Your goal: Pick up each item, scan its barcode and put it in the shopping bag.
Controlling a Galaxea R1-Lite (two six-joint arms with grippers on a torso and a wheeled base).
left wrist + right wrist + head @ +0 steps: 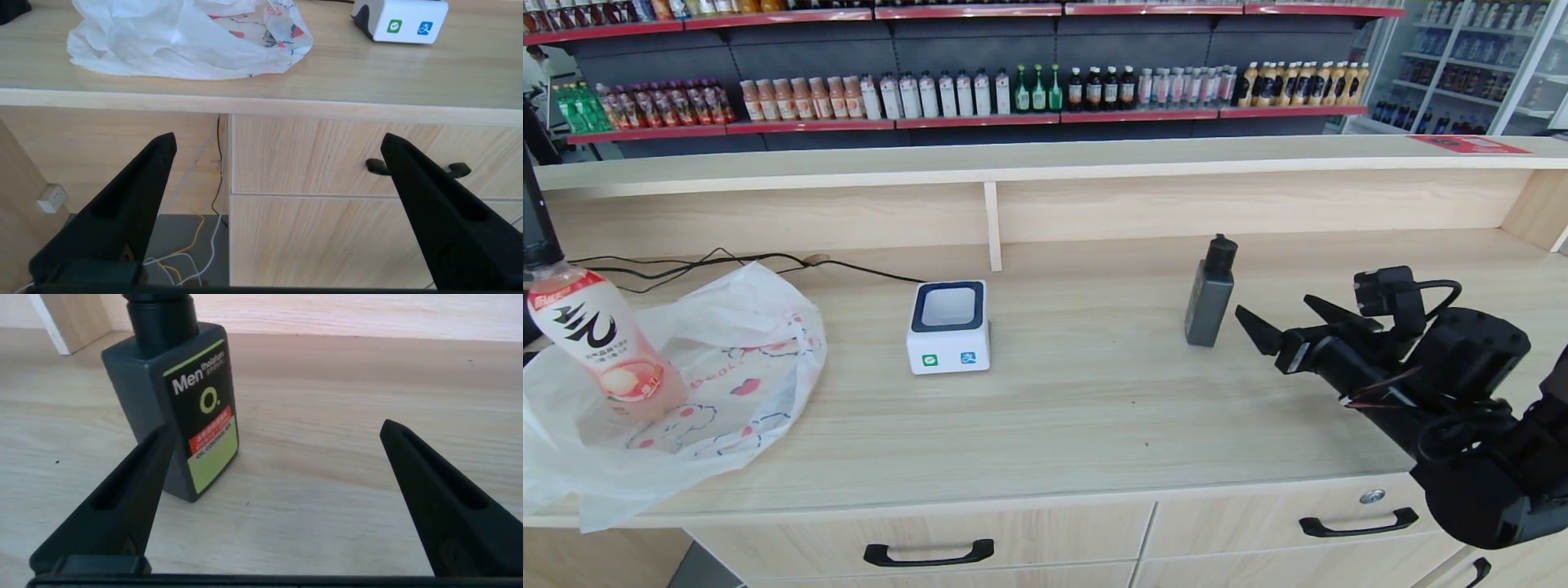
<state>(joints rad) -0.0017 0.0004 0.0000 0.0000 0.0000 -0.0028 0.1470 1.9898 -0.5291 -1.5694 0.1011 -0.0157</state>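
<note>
Risk sits mostly with the approach to the grey bottle (pixel 1210 294), which stands upright on the tabletop (pixel 1094 408), right of the scanner (pixel 948 327) and well apart from the shopping bag (pixel 727 367) at the far left. The right end effector (pixel 1272 309) hangs just right of the bottle with its fingers spread wide and nothing between them. In the right wrist view the bottle (pixel 176 416) sits close to one finger rather than in the middle of the gap (pixel 276 429). I judge that closing from this line would let that finger strike first and shove or topple the tall, narrow bottle.

The barcode side cannot be made out, so a blind grasp may cover it or turn it away from the scanner.

The left end effector (pixel 276 139) is also fully open and empty, low in front of the drawers below the tabletop edge.

A pink drink bottle (pixel 600 351) stands on the limp, crumpled bag; a second item lowered there could knock it over.
</note>
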